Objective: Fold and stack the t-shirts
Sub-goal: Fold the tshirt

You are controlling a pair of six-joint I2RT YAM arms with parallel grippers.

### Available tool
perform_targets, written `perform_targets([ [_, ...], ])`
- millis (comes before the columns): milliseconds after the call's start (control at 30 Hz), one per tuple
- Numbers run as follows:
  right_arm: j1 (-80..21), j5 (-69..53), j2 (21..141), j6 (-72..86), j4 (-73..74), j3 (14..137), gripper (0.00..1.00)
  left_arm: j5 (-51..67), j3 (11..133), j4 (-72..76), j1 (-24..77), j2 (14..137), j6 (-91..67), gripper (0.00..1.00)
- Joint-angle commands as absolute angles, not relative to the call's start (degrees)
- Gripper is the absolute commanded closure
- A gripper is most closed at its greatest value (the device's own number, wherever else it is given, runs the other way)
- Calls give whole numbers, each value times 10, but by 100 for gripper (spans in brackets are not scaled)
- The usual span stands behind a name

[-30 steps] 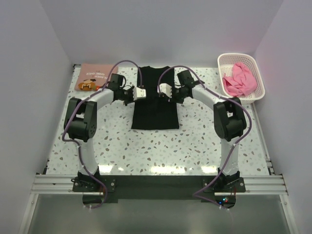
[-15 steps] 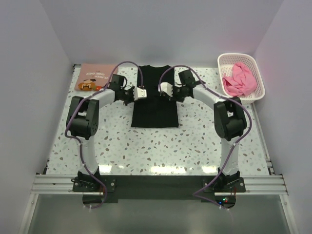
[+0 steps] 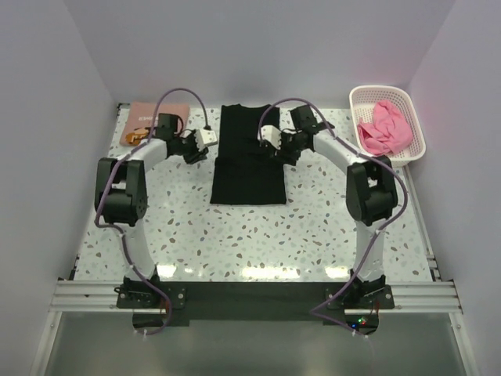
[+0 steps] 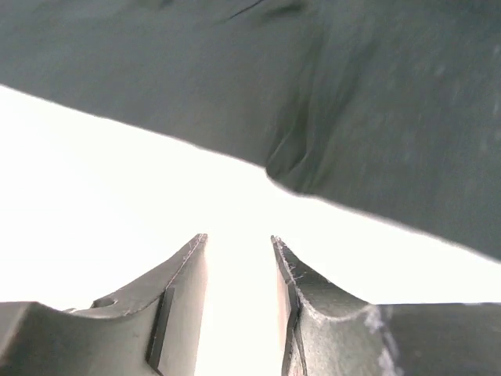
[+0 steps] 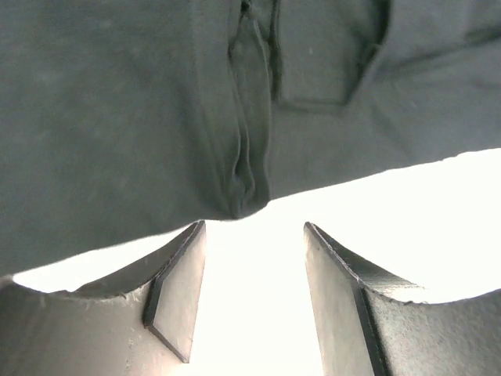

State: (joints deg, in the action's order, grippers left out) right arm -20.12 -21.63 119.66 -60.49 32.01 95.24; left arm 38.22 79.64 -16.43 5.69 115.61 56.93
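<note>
Quick progress check from my end: I'd call this maybe a third done. The black t-shirt (image 3: 250, 164) lies flat mid-table with its sleeves tucked in, so it's a long narrow strip. It needs at least one more fold top to bottom before it counts as folded.

The salmon printed shirt (image 3: 145, 116) sits at the far left corner of the table (image 3: 258, 235). It looks like a tidy rectangle, but my left arm covers part of it. The bright pink shirt (image 3: 383, 129) is a crumpled heap in the basket (image 3: 364, 95), untouched as far as I can tell. Nothing is stacked yet.

The left claw (image 4: 239, 286) is parted narrowly and holds nothing, just off the black shirt's left edge. The right claw (image 5: 254, 294) is spread wider, also empty, at the opposite edge.
</note>
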Motion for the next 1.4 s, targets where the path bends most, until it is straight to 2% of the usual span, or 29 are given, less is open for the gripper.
perform_targets([
  [0, -198, -236, 1108, -599, 422, 971, 44, 441, 756, -199, 25, 1053, 579, 58],
  [167, -247, -258, 1043, -619, 488, 876, 50, 463, 640, -224, 35, 961, 662, 55],
  [333, -305, -252, 1011, -606, 460, 783, 56, 455, 549, -230, 64, 929, 721, 55],
  [533, -321, -215, 1026, -599, 399, 717, 58, 451, 507, -235, 87, 918, 765, 55],
  [833, -328, -173, 1069, -589, 323, 694, 59, 417, 480, -207, 115, 927, 782, 54],
  [1067, -329, -183, 1045, -598, 357, 695, 62, 398, 485, -199, 132, 940, 786, 54],
  [1200, -326, -222, 985, -597, 396, 708, 59, 393, 488, -205, 132, 940, 796, 54],
  [1367, -322, -218, 993, -589, 383, 726, 56, 393, 492, -203, 134, 951, 795, 54],
])
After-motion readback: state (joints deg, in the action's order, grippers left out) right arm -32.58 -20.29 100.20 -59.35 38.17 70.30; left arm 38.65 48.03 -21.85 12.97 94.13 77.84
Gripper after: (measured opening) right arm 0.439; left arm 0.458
